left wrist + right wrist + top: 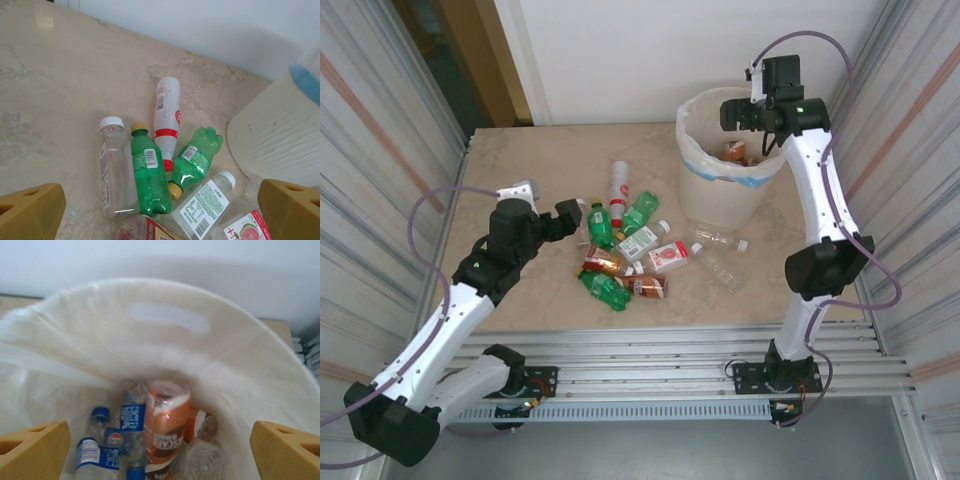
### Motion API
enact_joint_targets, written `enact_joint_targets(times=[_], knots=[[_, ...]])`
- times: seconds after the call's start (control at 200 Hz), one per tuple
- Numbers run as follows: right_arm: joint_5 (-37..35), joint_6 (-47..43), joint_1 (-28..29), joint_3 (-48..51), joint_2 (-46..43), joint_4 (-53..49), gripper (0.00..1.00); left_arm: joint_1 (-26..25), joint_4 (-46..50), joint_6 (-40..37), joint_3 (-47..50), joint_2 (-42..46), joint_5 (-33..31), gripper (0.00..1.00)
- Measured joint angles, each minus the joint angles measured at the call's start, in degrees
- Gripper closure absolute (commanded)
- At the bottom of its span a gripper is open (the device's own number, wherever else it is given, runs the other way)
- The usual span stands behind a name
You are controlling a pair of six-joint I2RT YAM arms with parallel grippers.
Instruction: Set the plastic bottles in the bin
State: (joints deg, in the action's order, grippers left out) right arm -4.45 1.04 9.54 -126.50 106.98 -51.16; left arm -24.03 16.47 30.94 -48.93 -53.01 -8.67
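bin [165, 320] directly below right tool [161, 446]

The right tool [745, 112] is positioned over the open bin [705, 185], in which one orange-labelled bottle [735, 151] is visible. The left tool [572, 222] is held high at the left edge of a cluster of bottles [605, 290] lying on the worktop [520, 180]. Two clear bottles [718, 240] lie apart from that cluster, near the bin's base.

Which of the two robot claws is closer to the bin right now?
The right. The right gripper hangs open directly above the bin, over the bottles inside. The left gripper is away to the bin's left, high above the table, beside the bottles.
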Motion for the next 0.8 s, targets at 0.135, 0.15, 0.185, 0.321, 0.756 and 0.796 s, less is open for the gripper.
enact_joint_targets(times=[0.135, 0.15, 0.185, 0.321, 0.756, 0.796], knots=[[-1.25, 0.26, 1.51, 0.90, -4.61, -0.42, 0.06, 0.37, -0.02, 0.00, 0.20, 0.02, 0.02, 0.01], [-1.44, 0.33, 1.73, 1.29, -5.18, -0.39, 0.06, 0.37, -0.07, 0.00, 0.26, 0.02, 0.02, 0.01], [-1.88, 0.46, 2.34, 2.54, -6.84, -0.35, 0.05, 0.50, -0.04, 0.00, 0.44, 0.02, 0.02, 0.01], [-4.46, 1.51, 6.36, 10.27, -13.86, 0.09, 0.03, 1.14, 0.09, 0.26, 1.07, 0.00, 0.09, 0.01], [-12.22, 8.68, 34.62, 33.42, -26.21, 1.70, 0.01, 6.60, 0.46, 6.34, 6.47, 0.33, 1.88, 0.01], [-12.26, 9.62, 36.61, 34.12, -25.97, 1.55, 0.01, 7.32, 0.46, 7.37, 7.28, 0.33, 2.21, 0.01]])
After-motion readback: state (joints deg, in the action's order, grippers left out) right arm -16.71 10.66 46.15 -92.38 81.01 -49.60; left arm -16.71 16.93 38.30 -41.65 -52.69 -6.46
